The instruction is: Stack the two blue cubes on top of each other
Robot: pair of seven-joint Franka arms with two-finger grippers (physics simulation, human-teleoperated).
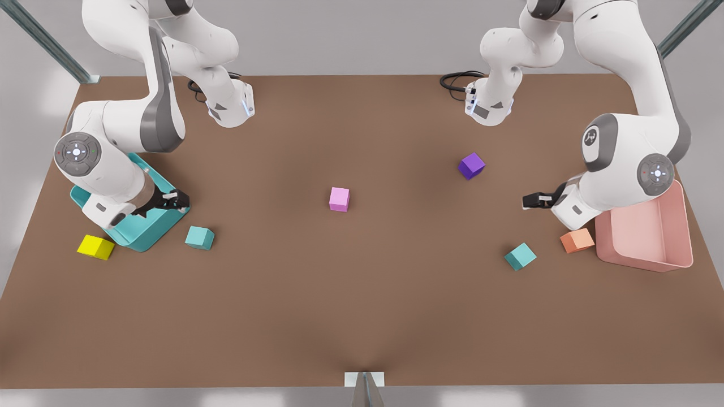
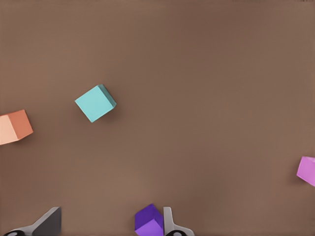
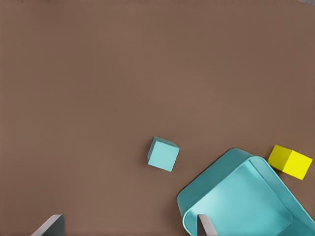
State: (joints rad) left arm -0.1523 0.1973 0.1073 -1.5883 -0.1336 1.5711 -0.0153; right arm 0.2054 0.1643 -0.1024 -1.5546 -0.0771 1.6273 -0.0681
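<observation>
Two small teal cubes lie far apart on the brown table. One blue cube (image 1: 199, 237) (image 3: 163, 154) sits near the front view's left, just beside the teal bin (image 1: 150, 240). The other blue cube (image 1: 520, 256) (image 2: 95, 103) rests near the front view's right, beside an orange cube (image 1: 577, 241). My right gripper (image 1: 175, 200) (image 3: 128, 226) hovers open and empty over the teal bin's edge, behind the first cube. My left gripper (image 1: 534, 199) (image 2: 110, 226) hangs open and empty above the table, behind the second cube.
A yellow cube (image 1: 96, 247) lies by the teal bin (image 3: 216, 177). A pink cube (image 1: 339, 199) sits mid-table and a purple cube (image 1: 471, 165) behind the left gripper. A pink bin (image 1: 645, 260) stands at the front view's right edge.
</observation>
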